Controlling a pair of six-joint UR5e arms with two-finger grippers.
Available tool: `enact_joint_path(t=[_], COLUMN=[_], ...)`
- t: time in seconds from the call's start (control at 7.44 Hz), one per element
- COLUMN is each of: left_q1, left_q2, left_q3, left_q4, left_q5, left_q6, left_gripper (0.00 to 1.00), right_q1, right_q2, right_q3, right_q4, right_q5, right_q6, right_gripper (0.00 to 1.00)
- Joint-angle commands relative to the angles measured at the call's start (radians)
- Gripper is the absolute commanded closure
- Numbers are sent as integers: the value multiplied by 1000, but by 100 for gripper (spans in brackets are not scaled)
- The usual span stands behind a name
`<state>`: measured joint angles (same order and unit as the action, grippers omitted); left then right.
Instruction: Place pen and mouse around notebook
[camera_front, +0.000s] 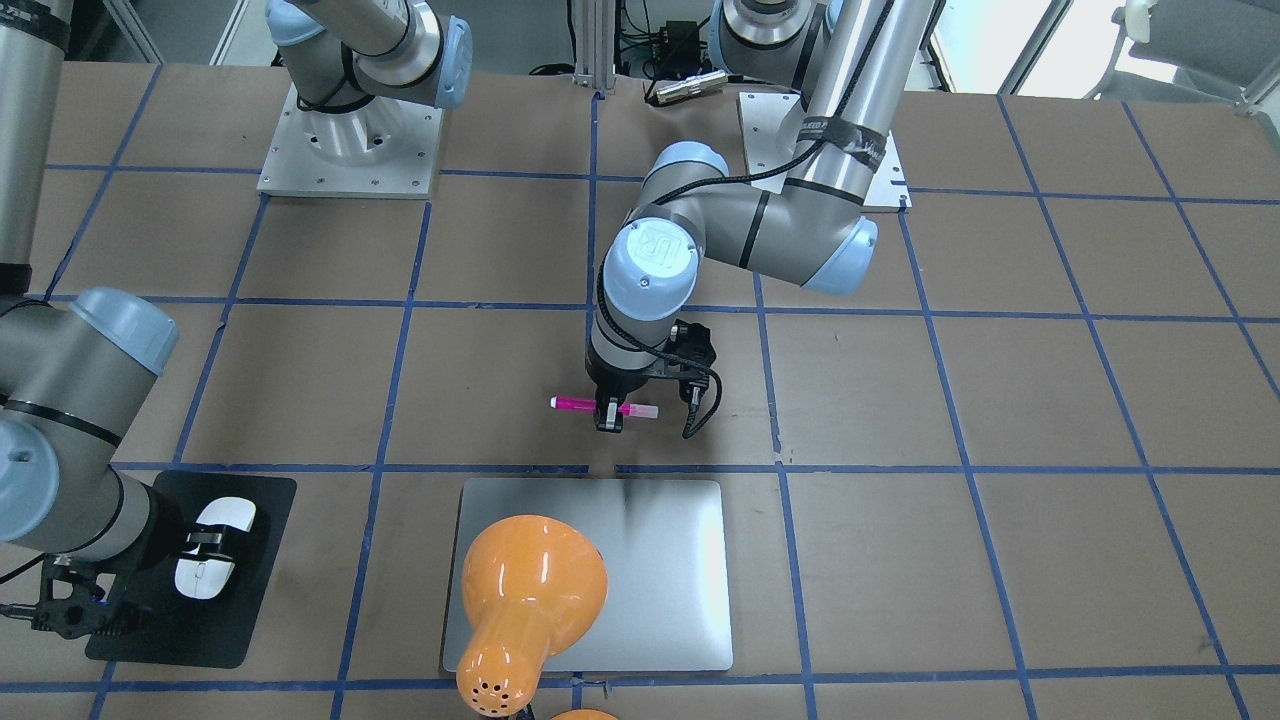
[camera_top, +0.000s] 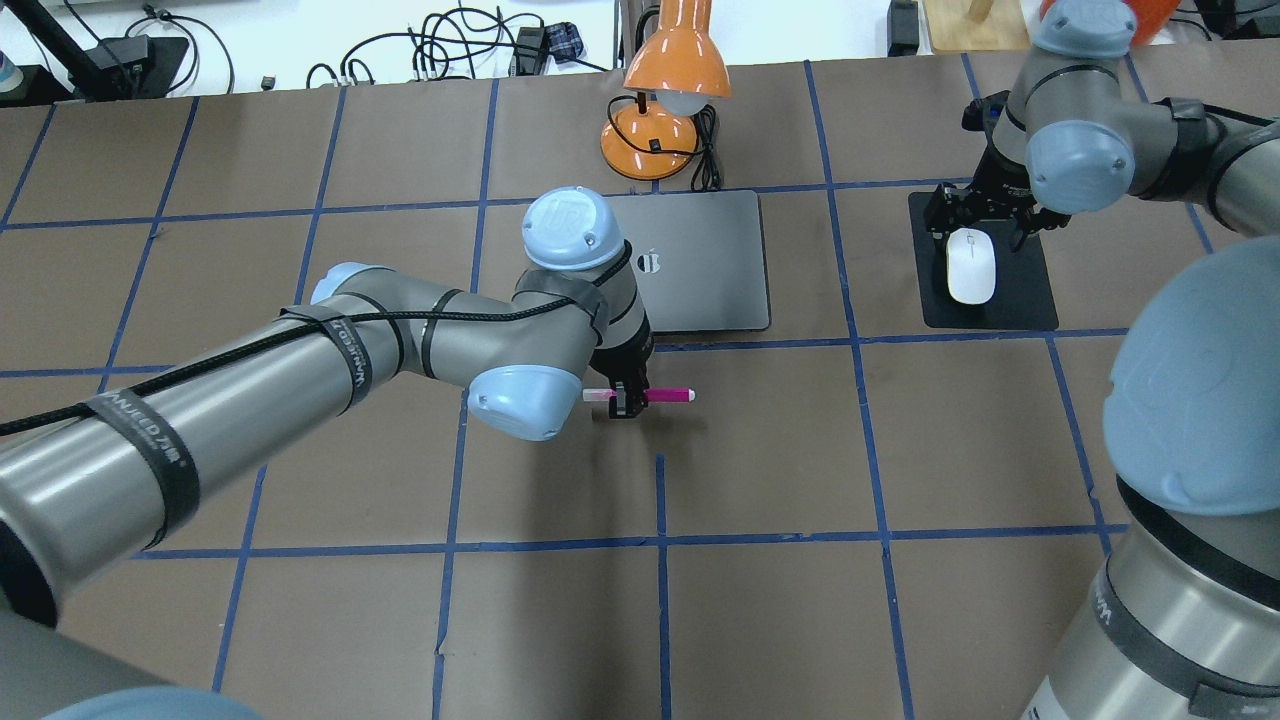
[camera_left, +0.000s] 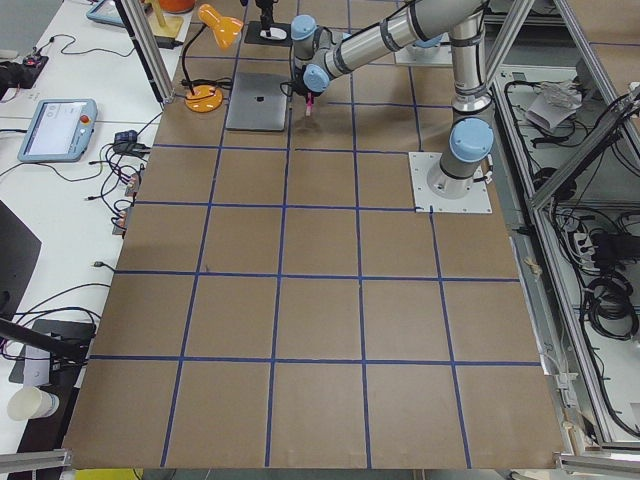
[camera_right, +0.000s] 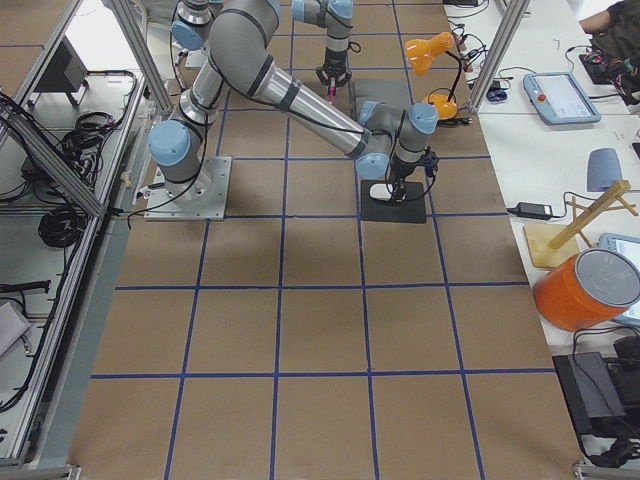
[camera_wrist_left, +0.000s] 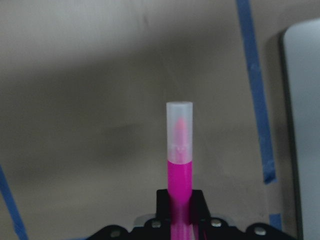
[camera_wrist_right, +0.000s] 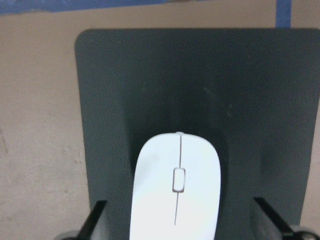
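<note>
My left gripper (camera_top: 625, 402) is shut on the magenta pen (camera_top: 662, 395), holding it level just off the silver-grey notebook's (camera_top: 710, 270) near edge. In the left wrist view the pen (camera_wrist_left: 179, 150) points away from me, its pale cap outward, with the notebook's rim (camera_wrist_left: 306, 125) at the right. The white mouse (camera_top: 971, 265) lies on a black mat (camera_top: 1020, 305) to the notebook's right. My right gripper (camera_top: 983, 228) is open, with its fingers (camera_wrist_right: 95, 222) wide apart on either side of the mouse (camera_wrist_right: 175, 190) and not touching it.
An orange desk lamp (camera_top: 665, 80) stands beyond the notebook, and its shade (camera_front: 530, 585) covers part of the notebook (camera_front: 665, 590) in the front-facing view. Brown paper with blue tape lines covers the table. Cables and devices lie along the far edge.
</note>
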<state>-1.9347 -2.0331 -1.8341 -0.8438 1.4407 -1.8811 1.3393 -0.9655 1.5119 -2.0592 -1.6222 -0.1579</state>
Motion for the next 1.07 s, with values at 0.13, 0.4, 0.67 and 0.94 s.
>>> enact_joint_path(t=[0.13,0.4,0.67,0.94], left_q1=[-41,-33,-33,-32], left_q2=[-18,-3,-8,-9], left_q3=[33,15,-2,19], left_q4=[-23,-29,-43,-41], left_q5=[-3,0,33,43], left_q6=[-33,-13,20,17], left_gripper=[100,100,100,1], right_q1=[67,135,162,210], right_q2=[-86,-195,-292,-372], right_q3=[-116,-108,-107,-105], right_q4=[192,279,384,450], right_q5=[-4,8,53,68], right_q6=[8,26,72,136], right_gripper=[0,0,0,0])
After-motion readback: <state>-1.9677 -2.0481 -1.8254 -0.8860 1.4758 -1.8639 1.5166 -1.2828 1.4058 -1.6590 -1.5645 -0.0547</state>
